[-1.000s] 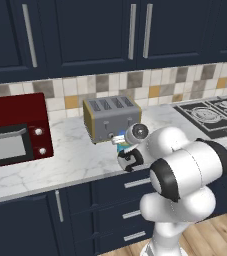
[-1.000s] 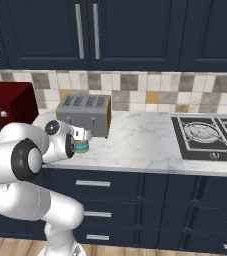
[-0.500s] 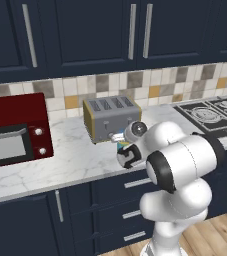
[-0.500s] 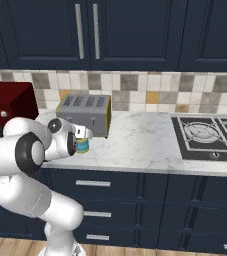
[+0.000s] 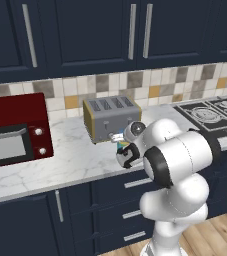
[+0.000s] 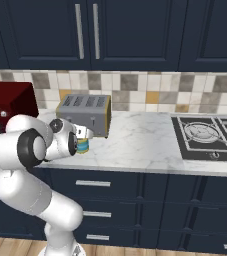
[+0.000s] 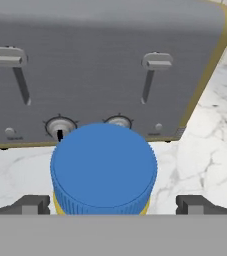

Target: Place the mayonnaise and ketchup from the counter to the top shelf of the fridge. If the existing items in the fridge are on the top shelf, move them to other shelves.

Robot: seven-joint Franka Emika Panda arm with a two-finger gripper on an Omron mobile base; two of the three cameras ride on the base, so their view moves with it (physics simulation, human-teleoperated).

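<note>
Since 1.0 s ago, arm links folded in closer; the mayonnaise (image 7: 104,167) is unmoved near the counter's (image 5: 60,165) front edge, before the toaster (image 5: 111,118). Gripper (image 7: 112,204) wide open, empty, fingertips (image 7: 32,204) straddling the lid. Jar upright, centred between them.

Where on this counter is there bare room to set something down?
Bare counter runs between the toaster and the stove, and between the red microwave and the toaster. It is crowded in front of the toaster, where the gripper flanks the mayonnaise.
</note>
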